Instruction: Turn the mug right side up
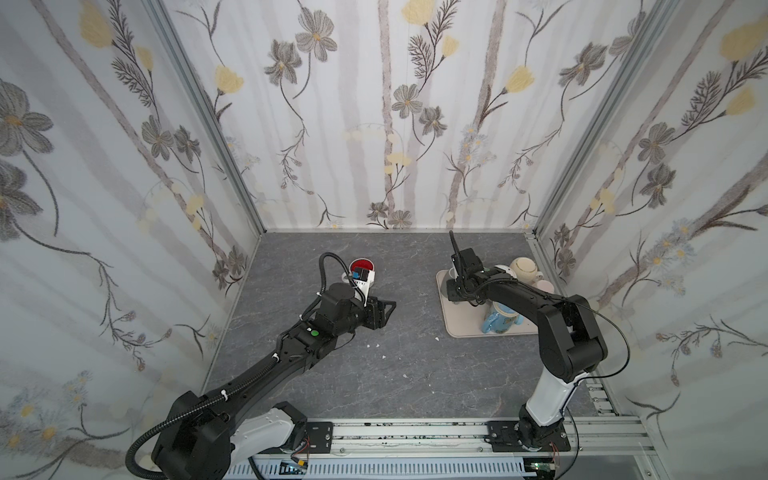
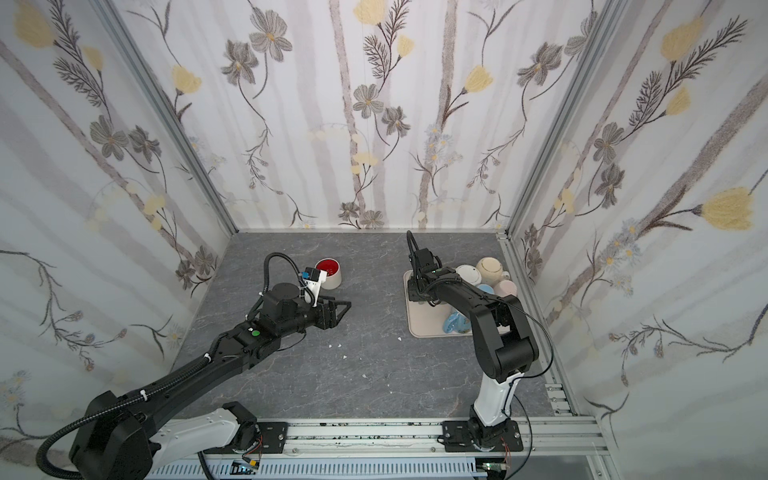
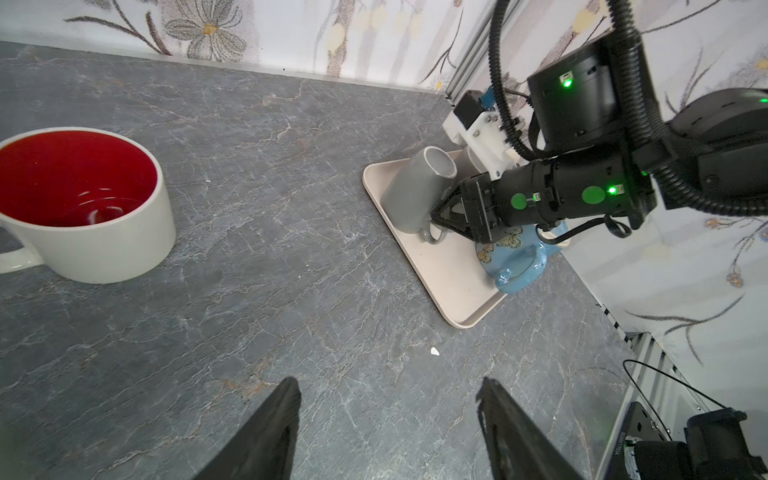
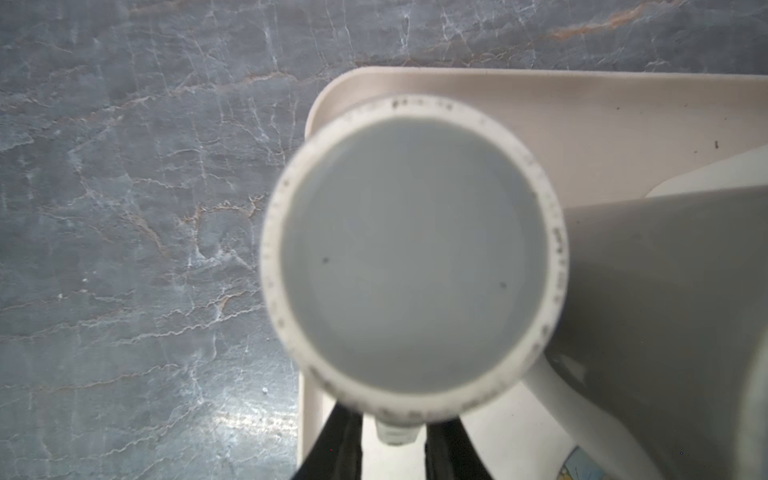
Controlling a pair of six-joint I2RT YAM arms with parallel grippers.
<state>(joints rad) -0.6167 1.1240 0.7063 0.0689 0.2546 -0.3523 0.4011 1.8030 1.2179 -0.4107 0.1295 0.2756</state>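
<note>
A grey mug (image 3: pixel 411 195) stands mouth down at the back left corner of the beige tray (image 3: pixel 453 282). From above, the right wrist view shows its round base (image 4: pixel 411 249) with a pale unglazed ring. My right gripper (image 4: pixel 392 440) reaches in low at the mug's side and is closing on the mug's handle (image 4: pixel 395 432), one black finger on each side; the left wrist view shows this gripper (image 3: pixel 436 218) at the handle too. In both top views the right arm hides most of the mug. My left gripper (image 3: pixel 388 386) hangs open over bare tabletop, seen in both top views (image 1: pixel 390 307) (image 2: pixel 347 306).
A white cup with a red inside (image 1: pixel 363 266) (image 3: pixel 79 199) stands upright behind the left wrist. The tray (image 1: pixel 457 328) also holds a blue butterfly mug (image 1: pixel 500 320), a beige teapot (image 1: pixel 524 268), a pink cup (image 1: pixel 544 286) and another grey vessel (image 4: pixel 665 311). White chips (image 1: pixel 376 345) dot the table.
</note>
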